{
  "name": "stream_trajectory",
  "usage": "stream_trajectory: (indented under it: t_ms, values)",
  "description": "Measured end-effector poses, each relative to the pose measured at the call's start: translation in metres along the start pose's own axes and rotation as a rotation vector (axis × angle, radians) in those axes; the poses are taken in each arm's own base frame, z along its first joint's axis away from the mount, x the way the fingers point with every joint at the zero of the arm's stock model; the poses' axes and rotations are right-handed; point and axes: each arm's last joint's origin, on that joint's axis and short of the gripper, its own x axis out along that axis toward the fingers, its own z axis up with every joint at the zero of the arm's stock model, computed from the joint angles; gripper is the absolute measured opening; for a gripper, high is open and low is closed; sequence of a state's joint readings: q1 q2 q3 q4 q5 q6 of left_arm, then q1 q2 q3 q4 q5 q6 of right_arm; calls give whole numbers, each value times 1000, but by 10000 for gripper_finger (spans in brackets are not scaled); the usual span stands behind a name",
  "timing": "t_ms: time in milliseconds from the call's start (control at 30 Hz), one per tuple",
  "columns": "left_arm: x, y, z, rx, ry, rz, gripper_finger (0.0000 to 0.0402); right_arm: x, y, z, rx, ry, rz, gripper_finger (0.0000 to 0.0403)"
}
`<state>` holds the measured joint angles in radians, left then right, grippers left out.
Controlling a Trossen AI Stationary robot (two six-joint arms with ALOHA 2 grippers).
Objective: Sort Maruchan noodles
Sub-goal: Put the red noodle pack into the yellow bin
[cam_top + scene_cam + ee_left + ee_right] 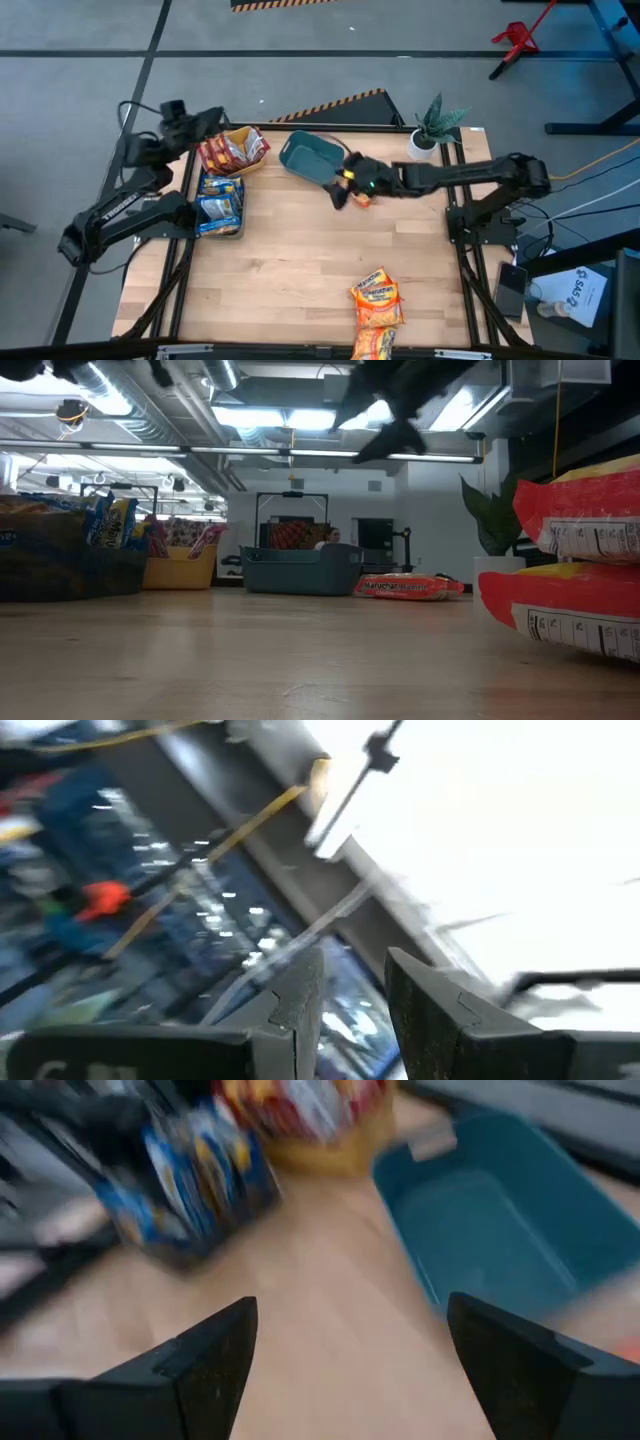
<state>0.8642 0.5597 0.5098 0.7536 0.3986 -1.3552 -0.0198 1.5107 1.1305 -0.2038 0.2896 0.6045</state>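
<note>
Maruchan noodles [377, 300] (stacked) near table [290, 260] edge

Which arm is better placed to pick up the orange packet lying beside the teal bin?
The right arm. Its open claw hovers just beside the orange packet near the teal bin. The left claw is far off, over the yellow bin.
</note>
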Motion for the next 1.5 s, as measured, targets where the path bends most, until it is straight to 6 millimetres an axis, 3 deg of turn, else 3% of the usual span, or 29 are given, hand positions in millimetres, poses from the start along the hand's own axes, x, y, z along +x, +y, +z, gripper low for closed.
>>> stream_trajectory:
  t_ms: [267,700,900,1500]
  values:
    - [-9,-25,-7,23,14,-130,103,53,-5,25,-37,43,25,314]
    - [-10,-25,-10,43,55,-112,103,121,7,35,-119,170,-13,314]
    - [-10,-24,-11,61,66,-106,103,130,2,35,-125,219,-65,314]
    - [-10,-19,-12,98,71,-61,103,154,-24,53,-72,58,-111,308]
